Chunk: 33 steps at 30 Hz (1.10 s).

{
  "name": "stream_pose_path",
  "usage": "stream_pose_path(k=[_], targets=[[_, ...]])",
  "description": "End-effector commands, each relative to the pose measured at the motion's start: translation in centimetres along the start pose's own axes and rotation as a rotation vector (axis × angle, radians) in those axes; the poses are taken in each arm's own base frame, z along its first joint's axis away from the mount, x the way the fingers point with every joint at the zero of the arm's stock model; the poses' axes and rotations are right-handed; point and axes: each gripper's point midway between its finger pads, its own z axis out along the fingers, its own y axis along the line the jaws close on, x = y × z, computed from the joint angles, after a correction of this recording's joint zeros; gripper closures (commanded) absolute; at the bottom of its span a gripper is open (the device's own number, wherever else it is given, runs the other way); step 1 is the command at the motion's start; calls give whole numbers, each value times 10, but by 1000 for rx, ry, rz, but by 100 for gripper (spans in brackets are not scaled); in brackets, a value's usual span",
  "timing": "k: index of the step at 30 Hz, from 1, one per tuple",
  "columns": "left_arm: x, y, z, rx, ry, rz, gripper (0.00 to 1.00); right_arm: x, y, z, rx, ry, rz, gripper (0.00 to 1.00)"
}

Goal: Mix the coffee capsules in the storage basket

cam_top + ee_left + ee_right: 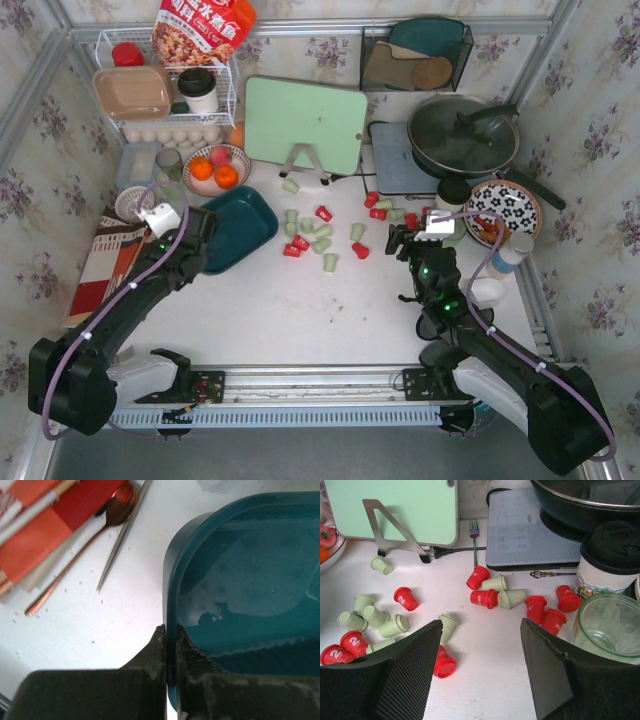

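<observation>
The dark teal storage basket [238, 226] stands empty at the table's left; its rim also shows in the left wrist view [172, 580]. My left gripper [171, 645] is shut on that rim, one finger inside and one outside; in the top view it is at the basket's left end [196, 230]. Red and pale green coffee capsules [312, 238] lie scattered on the table right of the basket, with more near the hob [385, 208]. My right gripper [481, 625] is open and empty, well above the table, with a red capsule [442, 664] and a green capsule [447, 627] by its left finger.
A fruit bowl [217, 168] and a white wire rack [170, 90] stand behind the basket. A green cutting board [305, 125] on a stand, an induction hob [530, 530] with a pan, a lidded jar [610, 560] and a glass [610, 625] crowd the right. A spoon [85, 545] and a striped cloth lie to the left.
</observation>
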Motion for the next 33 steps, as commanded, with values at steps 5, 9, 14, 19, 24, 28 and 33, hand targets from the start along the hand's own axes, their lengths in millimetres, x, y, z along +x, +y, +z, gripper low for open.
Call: stream_pose_path(k=[5,9,14,19,24,28,33], targets=[[40,10,20,-62,59,-219,66,-2,5,4,-17,0,8,29],[45,3,21,-17,84,-186,51,0,6,5,-19,6,5,29],[24,-12,2,86,66,63,42,1,7,5,-25,13,3,29],[25,-41,-17,290,107,358,37,2,8,6,-32,17,1,29],[44,-66,-15,457,159,520,28,5,8,7,-31,25,-4,29],[54,-82,-10,532,196,606,28,8,9,7,-34,32,-7,29],[60,-92,-2,551,222,650,29,8,11,8,-40,37,-10,29]])
